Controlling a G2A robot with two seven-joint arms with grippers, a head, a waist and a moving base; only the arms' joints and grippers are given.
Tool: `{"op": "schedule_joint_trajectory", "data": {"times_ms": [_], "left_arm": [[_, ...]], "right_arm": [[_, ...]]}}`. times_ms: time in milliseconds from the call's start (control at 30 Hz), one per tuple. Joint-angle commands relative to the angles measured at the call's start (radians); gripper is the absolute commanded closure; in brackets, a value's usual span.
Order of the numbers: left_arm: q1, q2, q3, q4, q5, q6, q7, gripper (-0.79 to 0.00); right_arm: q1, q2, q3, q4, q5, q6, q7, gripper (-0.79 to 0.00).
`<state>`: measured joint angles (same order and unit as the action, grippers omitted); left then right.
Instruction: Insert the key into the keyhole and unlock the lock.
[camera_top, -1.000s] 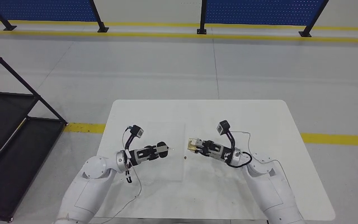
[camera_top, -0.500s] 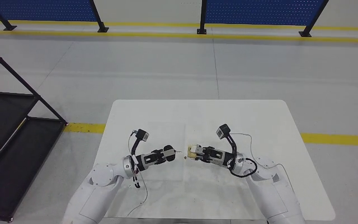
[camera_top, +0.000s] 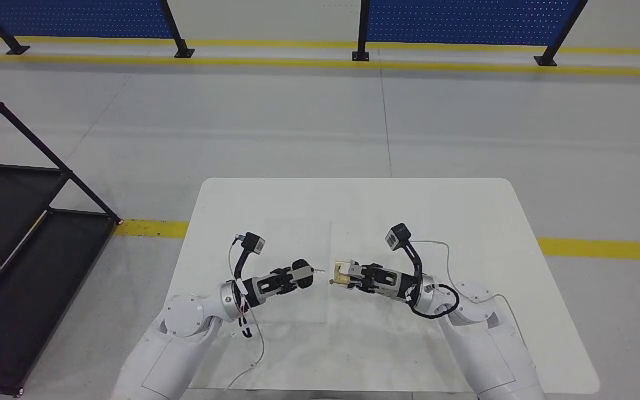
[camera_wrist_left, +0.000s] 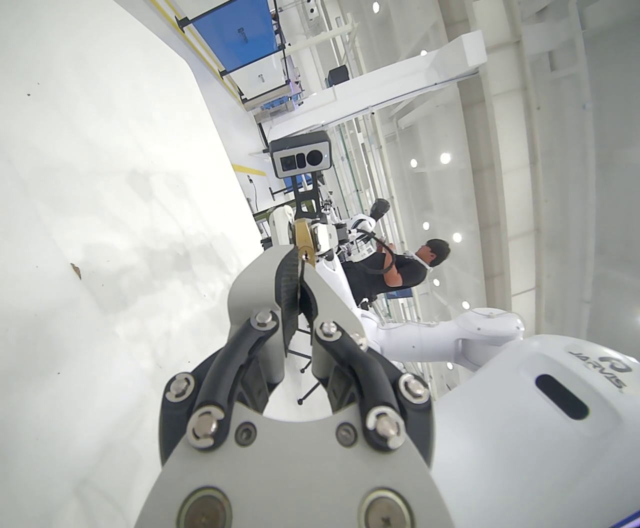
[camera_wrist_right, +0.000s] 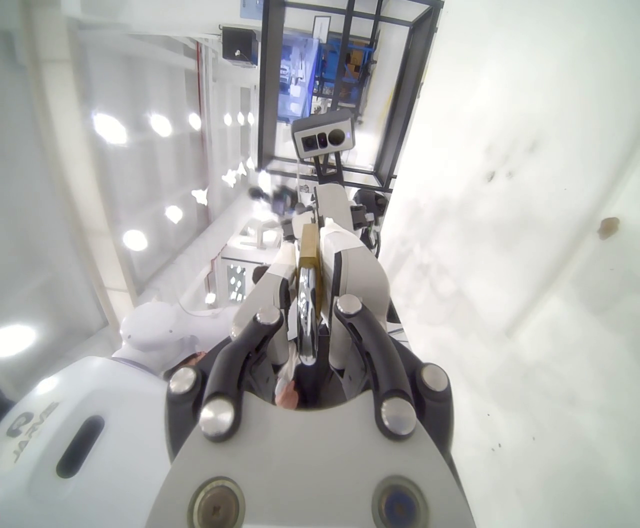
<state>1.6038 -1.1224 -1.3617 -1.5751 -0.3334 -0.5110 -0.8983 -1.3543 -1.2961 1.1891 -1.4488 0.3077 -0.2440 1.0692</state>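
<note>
Specks (camera_wrist_left: 75, 270) dot the table (camera_wrist_left: 100, 125) near left hand (camera_wrist_left: 295, 262) pinching key (camera_top: 316, 270), right hand (camera_wrist_right: 311, 252) pinching lock (camera_wrist_left: 303, 239).

arms (camera_top: 185, 315): glossy white shells | left gripper (camera_wrist_left: 300, 262): grey fingers (camera_wrist_left: 250, 290), black ribbed pads (camera_wrist_left: 289, 287) | silver screws (camera_wrist_left: 204, 425) | black cables (camera_top: 452, 297)

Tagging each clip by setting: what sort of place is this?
Probably a large indoor robot test hall: blue barriers and yellow floor lines mark off zones on a bare floor, a white table serves as the workstation, and ceiling lights sit high overhead.
</note>
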Motion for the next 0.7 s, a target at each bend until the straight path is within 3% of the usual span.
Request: {"op": "schedule_joint_trajectory", "data": {"times_ms": [0,267,667], "left_arm": [[0.006,-0.002,0.011,-0.005,-0.004,-0.008,0.013,0.000],[0.016,-0.003,0.030,-0.001,0.011,-0.068,0.055,0.000],[0.018,-0.001,0.044,-0.029,0.032,-0.061,0.094,0.000]], "right_arm": [[0.000,0.000,0.000,0.000,0.000,0.000,0.000,0.000],[0.000,0.000,0.000,0.000,0.000,0.000,0.000,0.000],[0.000,0.000,0.000,0.000,0.000,0.000,0.000,0.000]]}}
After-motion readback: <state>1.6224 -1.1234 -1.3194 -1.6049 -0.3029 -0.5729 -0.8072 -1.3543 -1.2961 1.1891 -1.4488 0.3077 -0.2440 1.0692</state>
